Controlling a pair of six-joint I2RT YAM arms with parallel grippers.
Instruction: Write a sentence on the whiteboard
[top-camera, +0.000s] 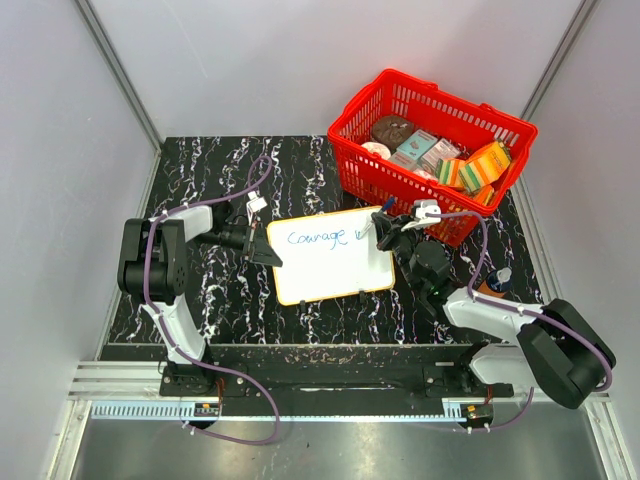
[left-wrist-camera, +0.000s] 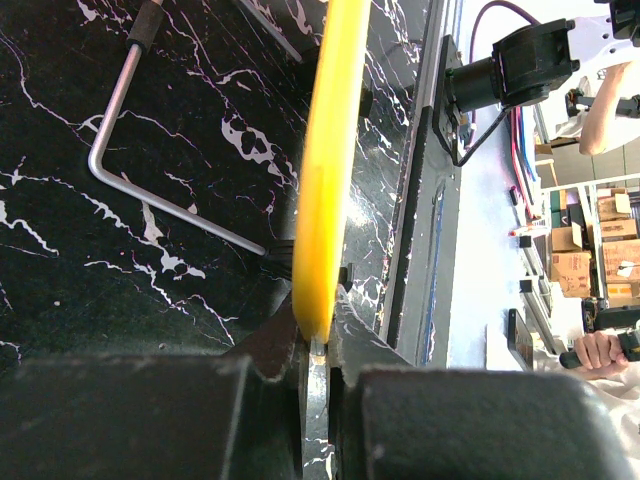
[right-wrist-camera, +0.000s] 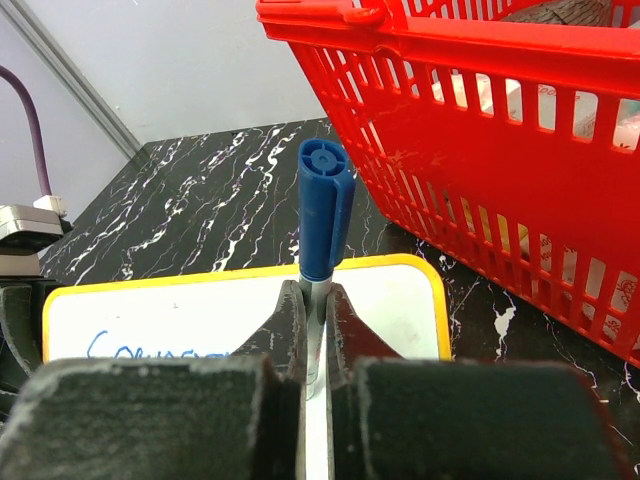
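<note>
Right gripper (right-wrist-camera: 314, 330) clamps blue marker (right-wrist-camera: 322, 215) above whiteboard (right-wrist-camera: 240, 310); red basket (right-wrist-camera: 480, 150) beside.

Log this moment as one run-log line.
left jaws: shut on whiteboard edge | right jaws: shut on blue marker | sentence: "Courage" written, second word begun

Left arm (top-camera: 170, 262): base near left, upper link upright, forearm reaching right, wrist roughly level. Left tool (top-camera: 268, 250): jaws closed, pinching left rim of whiteboard (top-camera: 330, 268), seen edge-on in wrist view. Right arm (top-camera: 490, 312): base near right, elbow folded low, forearm angled far-left. Right tool (top-camera: 386, 228): jaws closed on marker (right-wrist-camera: 325, 200) barrel, blue end sticking past fingertips, over whiteboard's far-right corner.
</note>
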